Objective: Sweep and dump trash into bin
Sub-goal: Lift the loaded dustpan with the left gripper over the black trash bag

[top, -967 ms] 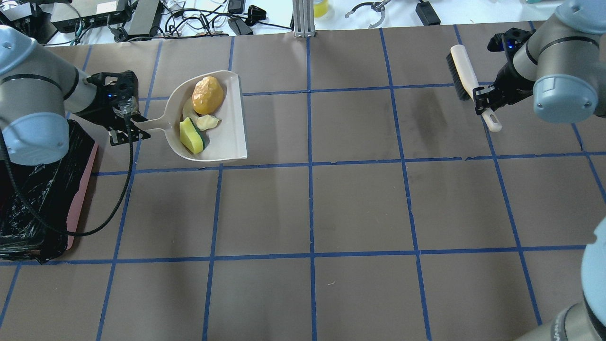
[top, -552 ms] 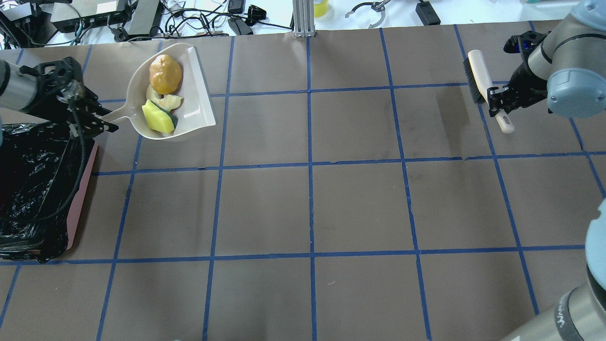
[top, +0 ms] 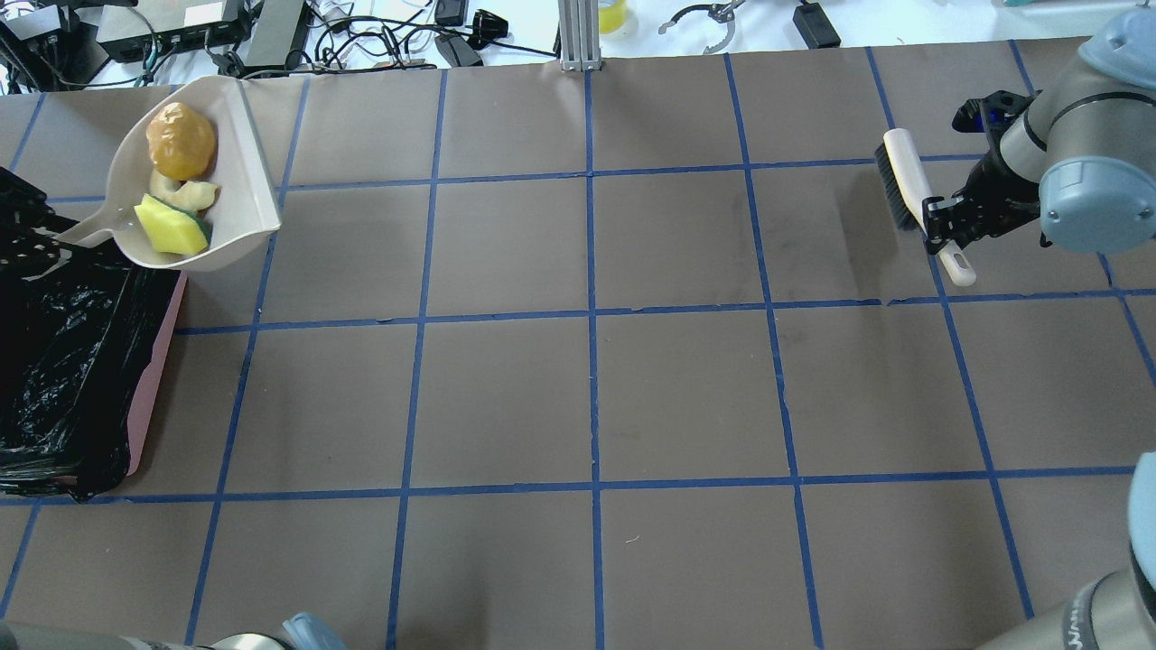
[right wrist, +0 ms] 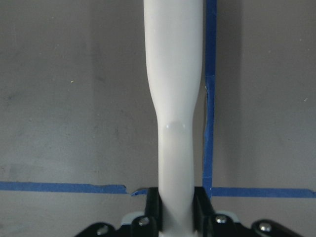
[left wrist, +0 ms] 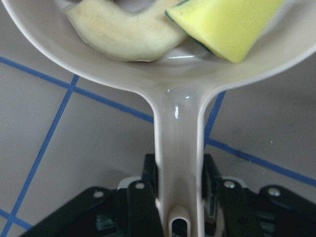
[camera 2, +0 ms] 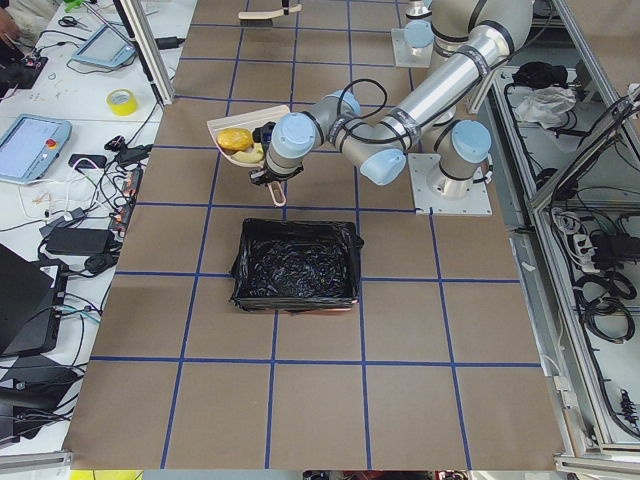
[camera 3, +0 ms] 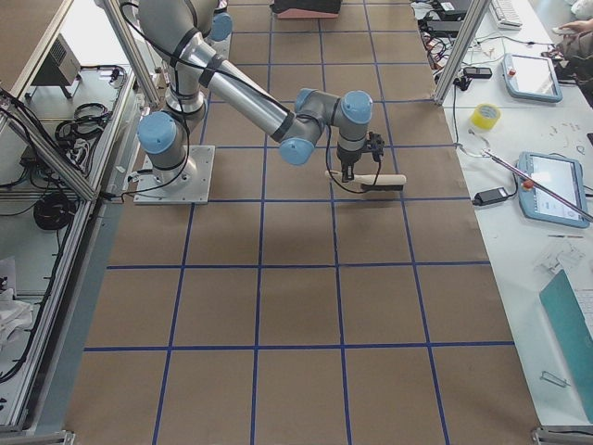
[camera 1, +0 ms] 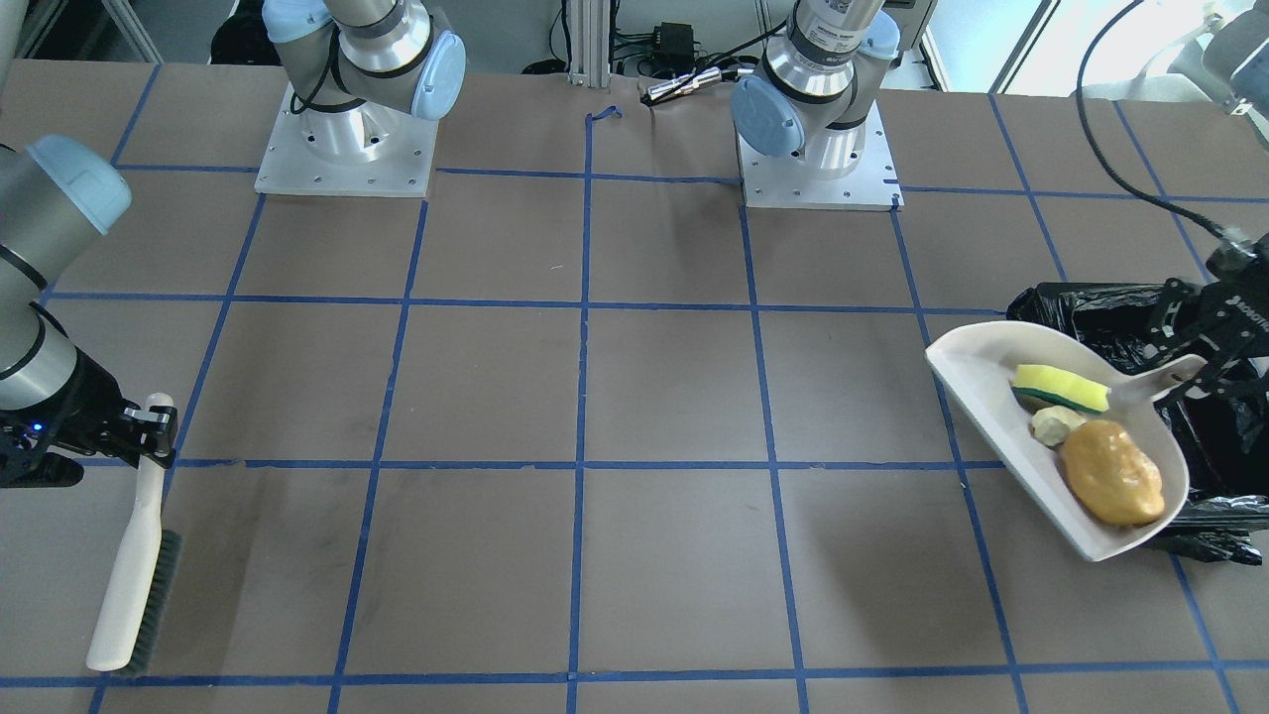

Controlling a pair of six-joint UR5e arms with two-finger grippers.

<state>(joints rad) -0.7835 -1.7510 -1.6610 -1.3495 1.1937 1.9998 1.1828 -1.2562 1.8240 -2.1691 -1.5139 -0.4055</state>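
Left wrist-mounted: left claw (left wrist: 178, 197) clamps dustpan (left wrist: 177, 143) handle | overhead exterior: right claw (top: 944, 230) grips brush (top: 908, 185), potato-like lump (top: 181, 141) visible

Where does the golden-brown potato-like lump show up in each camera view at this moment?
Front-facing: lump at the right, low in the dustpan.
Overhead: upper left, at the dustpan's far end.
Exterior left: small, upper middle, beyond the bin.
Exterior right: not in it.
Left wrist: not in it; only the cream scrap and sponge piece.
Right wrist: not in it.
Shared landmark: the beige dustpan.
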